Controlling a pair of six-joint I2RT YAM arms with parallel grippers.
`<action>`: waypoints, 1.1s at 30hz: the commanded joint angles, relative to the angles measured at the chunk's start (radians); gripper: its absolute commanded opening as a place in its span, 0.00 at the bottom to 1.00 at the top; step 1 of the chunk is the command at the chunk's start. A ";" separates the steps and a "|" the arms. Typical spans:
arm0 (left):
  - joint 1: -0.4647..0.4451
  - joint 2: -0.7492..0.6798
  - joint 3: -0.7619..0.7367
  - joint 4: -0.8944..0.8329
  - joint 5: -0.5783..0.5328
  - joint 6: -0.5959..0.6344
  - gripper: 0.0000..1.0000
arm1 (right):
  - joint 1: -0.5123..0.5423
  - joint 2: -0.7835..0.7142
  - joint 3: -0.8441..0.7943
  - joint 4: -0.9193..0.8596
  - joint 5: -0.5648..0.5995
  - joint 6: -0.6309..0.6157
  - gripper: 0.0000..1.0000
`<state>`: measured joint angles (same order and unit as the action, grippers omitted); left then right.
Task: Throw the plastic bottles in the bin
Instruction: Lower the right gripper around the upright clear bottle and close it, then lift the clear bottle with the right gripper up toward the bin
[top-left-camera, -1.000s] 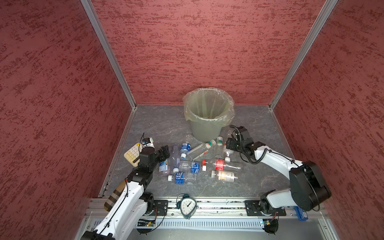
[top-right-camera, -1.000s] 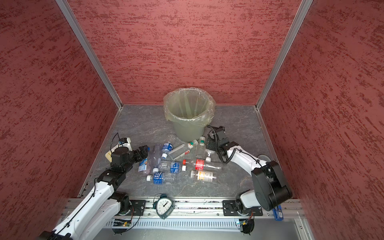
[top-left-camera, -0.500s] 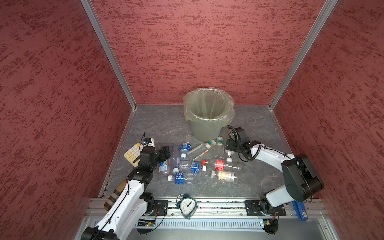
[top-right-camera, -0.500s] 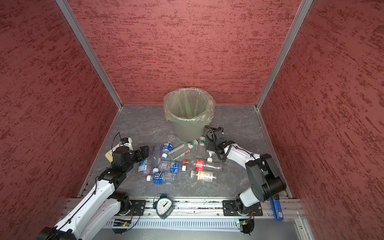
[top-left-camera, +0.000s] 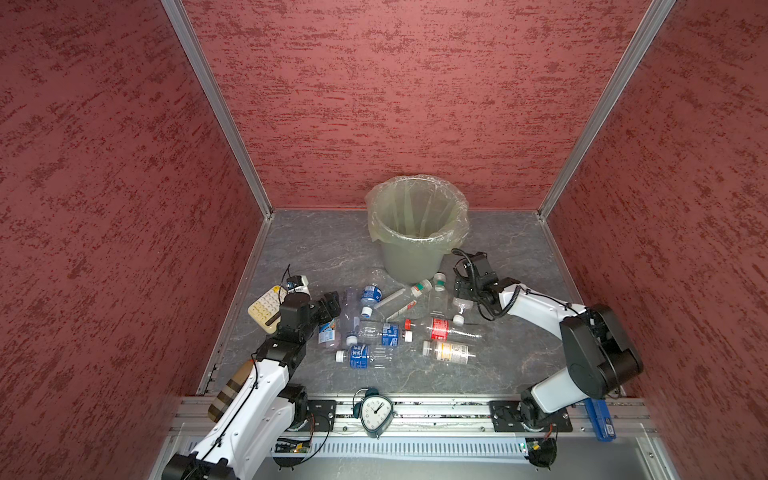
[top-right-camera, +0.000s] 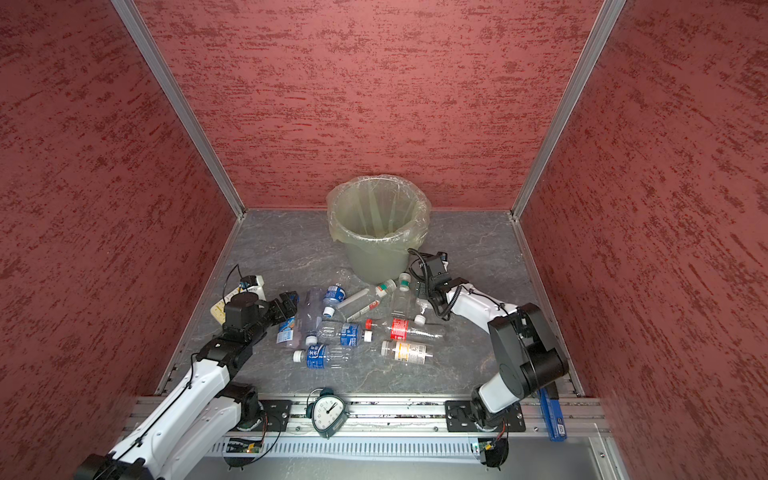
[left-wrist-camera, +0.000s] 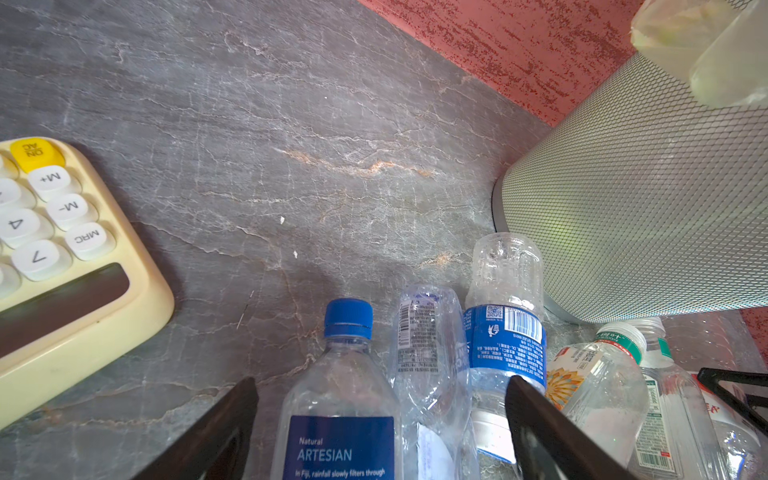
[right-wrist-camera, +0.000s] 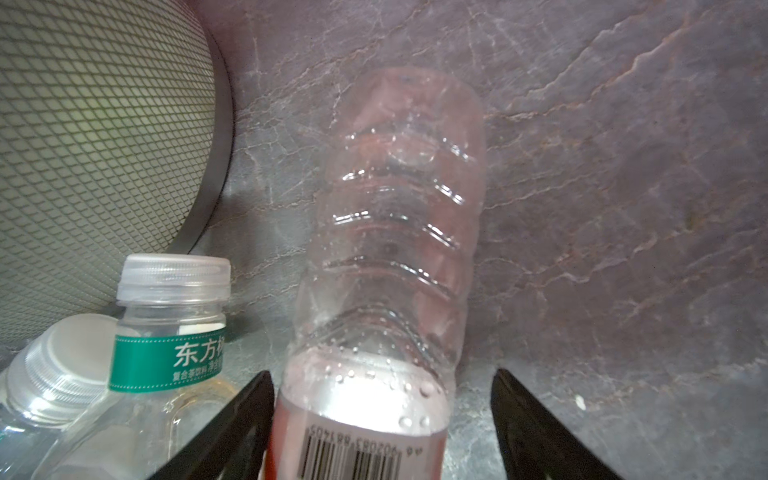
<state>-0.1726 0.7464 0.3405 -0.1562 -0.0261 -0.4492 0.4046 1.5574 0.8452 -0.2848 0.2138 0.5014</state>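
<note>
**Both top views.** The bin (top-left-camera: 409, 257) stands upright towards the back of the counter (top-left-camera: 316, 249), with its bag folded over the rim. The plastic bottles (top-left-camera: 380, 332) lie scattered on the counter just in front of the bin, between your two arms. The farthest of them reach its base. A cream calculator (top-left-camera: 264, 309) lies just beside your left arm's wrist. A teal alarm clock (top-left-camera: 376, 411) stands at the front rail, between the two arm bases.

**Left wrist view.** Your left gripper (left-wrist-camera: 380, 382) hangs low over the left edge of the heap with its jaws spread wide. Between its fingers (left-wrist-camera: 224, 419) lies a blue-capped bottle (left-wrist-camera: 340, 407) with a dark blue label. A crumpled clear bottle (left-wrist-camera: 428, 353) lies just beside it. Neither finger presses on either bottle, so nothing is gripped.

**Right wrist view.** Your right gripper (right-wrist-camera: 382, 378) sits just beside the bin's base and straddles a clear ribbed bottle (right-wrist-camera: 395, 228). This bottle lies on the counter with its bottom pointing away from the gripper. One finger is at the bottle's side. The other stands clear of it, with bare counter showing in the gap, so the jaws are apart and not clamped on the bottle. A green-banded bottle (right-wrist-camera: 170, 332) with a clear cap lies next to it, near the bin's wall.
</note>
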 joint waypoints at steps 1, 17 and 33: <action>0.010 -0.004 0.004 0.021 0.006 -0.004 0.93 | 0.007 0.009 0.031 0.008 -0.012 0.011 0.80; 0.021 -0.009 0.002 0.017 0.003 -0.006 0.94 | 0.008 0.060 0.043 0.030 -0.026 0.029 0.73; 0.028 -0.009 -0.002 0.022 0.009 -0.012 0.94 | 0.007 0.140 0.129 -0.076 0.065 -0.015 0.66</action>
<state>-0.1532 0.7441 0.3405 -0.1562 -0.0246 -0.4568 0.4046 1.6810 0.9524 -0.3191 0.2390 0.4957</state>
